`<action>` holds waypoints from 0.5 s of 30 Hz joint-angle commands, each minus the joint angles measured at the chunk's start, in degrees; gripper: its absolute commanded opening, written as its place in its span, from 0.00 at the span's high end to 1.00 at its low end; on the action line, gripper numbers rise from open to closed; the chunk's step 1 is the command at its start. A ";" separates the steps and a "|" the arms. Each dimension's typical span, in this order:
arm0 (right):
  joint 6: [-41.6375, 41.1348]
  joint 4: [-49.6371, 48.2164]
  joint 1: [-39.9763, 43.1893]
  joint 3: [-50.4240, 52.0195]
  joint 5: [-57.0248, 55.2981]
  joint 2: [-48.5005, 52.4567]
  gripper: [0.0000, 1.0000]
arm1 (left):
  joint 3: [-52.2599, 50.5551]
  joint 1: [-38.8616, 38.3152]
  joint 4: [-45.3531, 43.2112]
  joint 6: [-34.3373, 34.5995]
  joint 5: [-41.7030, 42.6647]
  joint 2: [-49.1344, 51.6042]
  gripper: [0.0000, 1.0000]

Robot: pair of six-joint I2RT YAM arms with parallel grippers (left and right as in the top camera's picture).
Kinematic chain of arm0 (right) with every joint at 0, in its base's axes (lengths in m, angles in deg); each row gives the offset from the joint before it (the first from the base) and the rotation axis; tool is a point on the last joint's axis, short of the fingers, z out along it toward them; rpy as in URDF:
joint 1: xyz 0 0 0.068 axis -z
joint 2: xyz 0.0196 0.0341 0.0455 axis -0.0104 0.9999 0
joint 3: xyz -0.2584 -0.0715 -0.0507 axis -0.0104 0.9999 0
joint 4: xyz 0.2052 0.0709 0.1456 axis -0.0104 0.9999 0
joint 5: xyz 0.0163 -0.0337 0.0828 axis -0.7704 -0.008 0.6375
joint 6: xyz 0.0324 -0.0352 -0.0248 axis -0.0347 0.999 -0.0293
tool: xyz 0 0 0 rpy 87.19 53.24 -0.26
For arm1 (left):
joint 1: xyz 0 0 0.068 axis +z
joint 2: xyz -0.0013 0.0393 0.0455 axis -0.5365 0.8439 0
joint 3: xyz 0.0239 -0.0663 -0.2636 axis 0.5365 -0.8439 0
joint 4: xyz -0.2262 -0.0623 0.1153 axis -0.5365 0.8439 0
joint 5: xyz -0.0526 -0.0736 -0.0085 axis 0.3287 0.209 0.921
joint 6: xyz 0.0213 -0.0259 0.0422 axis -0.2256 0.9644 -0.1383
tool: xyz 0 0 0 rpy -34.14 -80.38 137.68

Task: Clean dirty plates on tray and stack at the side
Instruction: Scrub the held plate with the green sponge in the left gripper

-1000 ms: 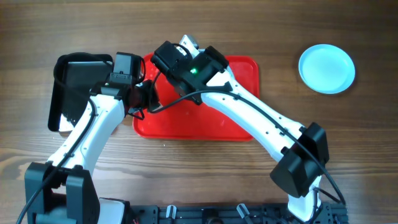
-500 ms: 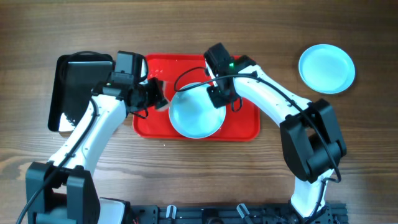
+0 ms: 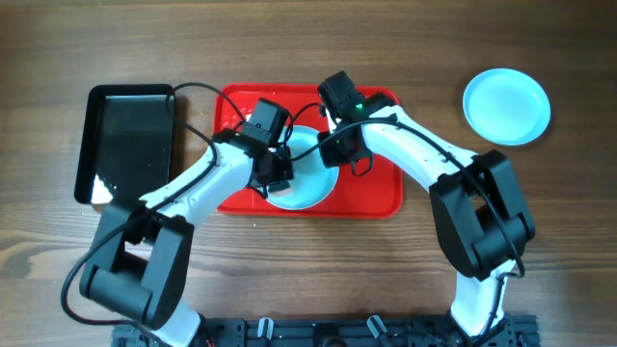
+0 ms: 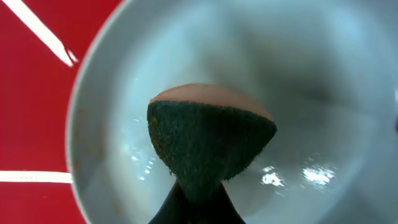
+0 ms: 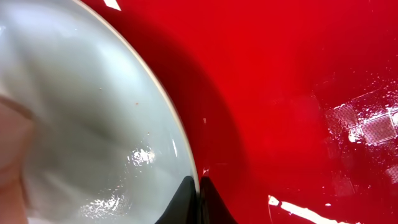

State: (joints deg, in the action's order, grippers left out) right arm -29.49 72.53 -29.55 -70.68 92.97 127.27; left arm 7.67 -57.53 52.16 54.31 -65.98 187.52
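A pale blue plate (image 3: 310, 178) lies on the red tray (image 3: 371, 193). My right gripper (image 3: 339, 145) is shut on its rim (image 5: 186, 168) at the plate's upper right edge. My left gripper (image 3: 273, 173) is shut on a green scouring sponge (image 4: 211, 140) with a tan backing, pressed into the plate's inside (image 4: 311, 112). A faint orange smear shows on the plate's left rim in the left wrist view. A second pale blue plate (image 3: 507, 106) lies on the table at the far right. A third plate is out of view.
A black glossy tray (image 3: 130, 140) lies left of the red tray. The red tray's surface (image 5: 298, 93) is wet with streaks to the right of the plate. Both arms cross over the red tray.
My left gripper has moved right from the tray's left edge onto the plate with the sponge. The right gripper keeps its hold on the rim. One second ago the right arm hid the plate.
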 commanded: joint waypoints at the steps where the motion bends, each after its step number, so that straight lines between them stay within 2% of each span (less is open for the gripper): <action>1: -0.87 0.07 0.35 0.26 0.70 0.81 0.96 | -0.07 -0.15 -1.40 -0.09 -8.76 2.12 0.96; 4: -0.81 0.37 0.35 0.26 0.68 0.83 0.96 | -0.07 -0.15 -3.39 -1.62 -10.25 4.31 0.96; 6: -0.70 0.59 0.35 0.26 0.66 0.81 0.96 | -0.07 -0.15 -3.10 -1.64 -15.08 4.98 0.96; 9: -0.74 1.03 0.35 0.26 -0.59 0.83 0.96 | -0.07 -0.15 -2.91 -1.66 -31.08 4.96 0.96; 12: -0.87 2.49 0.35 0.26 -3.93 0.81 0.96 | -0.04 -0.15 -2.95 -1.64 -42.84 4.90 0.96; 15: -0.87 2.51 0.35 0.26 -4.04 0.83 0.96 | -0.02 -0.15 -3.39 -1.62 -46.49 4.90 0.96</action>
State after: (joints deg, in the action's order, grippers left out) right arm -30.84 73.14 -30.49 -70.71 94.48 127.27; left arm 7.89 -59.62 48.34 53.20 -97.35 191.02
